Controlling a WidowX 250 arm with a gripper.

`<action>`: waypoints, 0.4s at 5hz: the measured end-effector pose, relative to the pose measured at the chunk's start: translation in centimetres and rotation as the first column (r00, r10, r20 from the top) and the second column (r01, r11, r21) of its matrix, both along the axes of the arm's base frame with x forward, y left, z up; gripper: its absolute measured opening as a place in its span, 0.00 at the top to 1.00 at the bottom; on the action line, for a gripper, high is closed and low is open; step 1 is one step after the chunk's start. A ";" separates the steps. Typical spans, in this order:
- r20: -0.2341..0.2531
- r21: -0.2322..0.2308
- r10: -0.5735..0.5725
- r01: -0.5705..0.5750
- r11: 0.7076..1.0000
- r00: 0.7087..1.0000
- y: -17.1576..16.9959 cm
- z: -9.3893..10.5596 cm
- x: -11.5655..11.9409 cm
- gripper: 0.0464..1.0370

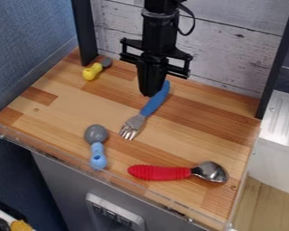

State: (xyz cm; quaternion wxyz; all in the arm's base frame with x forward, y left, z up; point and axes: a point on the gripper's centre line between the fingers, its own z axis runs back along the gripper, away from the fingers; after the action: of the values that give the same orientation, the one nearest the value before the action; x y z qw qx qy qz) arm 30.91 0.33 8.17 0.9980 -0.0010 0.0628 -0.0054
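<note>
The blue fork [154, 103] lies on the tabletop [201, 119], and the hand [150, 94] is near the fork's handle; if it is grasping or released, I cannot tell. To me, the reaching looks almost done, the lifting not yet

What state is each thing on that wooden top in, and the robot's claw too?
Claw: fingers together beside the fork's handle; grip unclear.
Fork: lying, tines toward the front edge.
Red spoon: lying on its own.
Blue spoon: lying, gray end away from the front edge.
Yellow tool: lying.
</note>
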 end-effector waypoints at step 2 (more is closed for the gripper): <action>0.004 -0.010 -0.115 0.115 0.993 0.993 4.5 -0.3 2.5 0.96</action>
State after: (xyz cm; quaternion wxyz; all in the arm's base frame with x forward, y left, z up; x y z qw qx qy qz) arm 33.39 4.79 7.90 0.9961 -0.0024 0.0612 -0.0629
